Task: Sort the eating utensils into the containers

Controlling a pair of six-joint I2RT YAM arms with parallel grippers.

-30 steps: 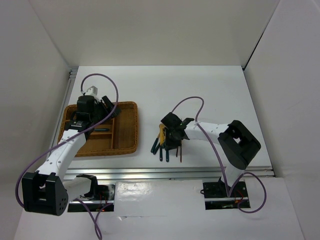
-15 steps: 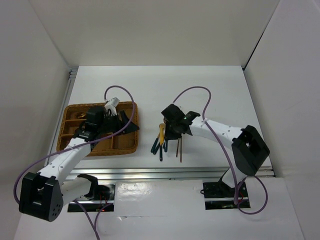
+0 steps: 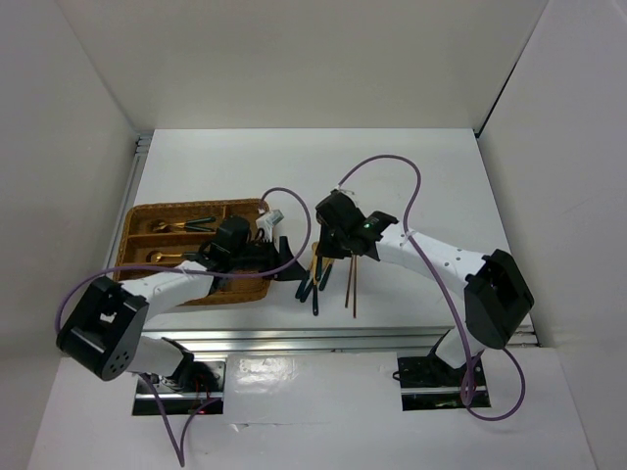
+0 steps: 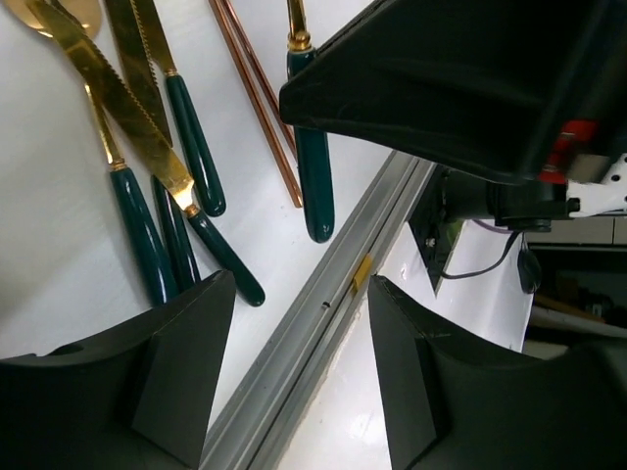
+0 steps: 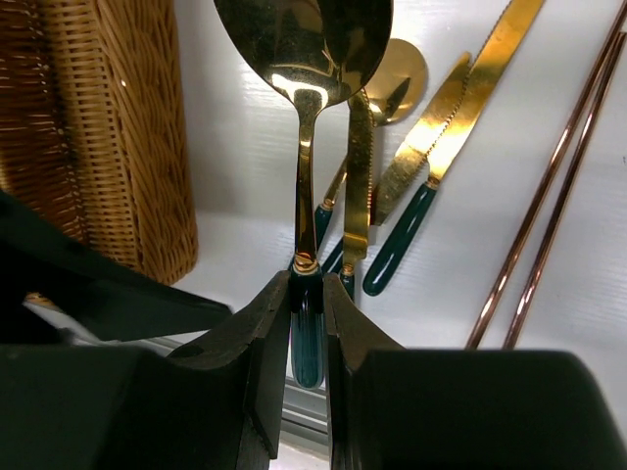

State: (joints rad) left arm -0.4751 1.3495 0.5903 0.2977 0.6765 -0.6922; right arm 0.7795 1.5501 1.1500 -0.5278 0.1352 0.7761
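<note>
My right gripper point(image 5: 309, 304) is shut on the teal handle of a gold spoon point(image 5: 304, 39) and holds it above the pile; in the top view this gripper point(image 3: 333, 247) is just right of the tray. Loose utensils point(image 3: 318, 284) lie on the table: gold knives point(image 5: 460, 98), another spoon point(image 5: 397, 73) and reddish chopsticks point(image 5: 549, 225). My left gripper point(image 4: 299, 362) is open and empty, just past the right edge of the wicker tray point(image 3: 253, 211), near the pile point(image 4: 147, 147). In the top view it point(image 3: 290, 264) almost meets the right gripper.
The tray holds a few utensils in its back and middle compartments point(image 3: 191, 225). The grey front rail point(image 4: 323, 304) runs close under the left gripper. The right gripper's black body point(image 4: 470, 78) hangs just above the left camera. White walls enclose the table.
My left gripper has swung right from over the tray to past its right edge, beside the pile. My right gripper has shifted slightly back and left with the spoon.
</note>
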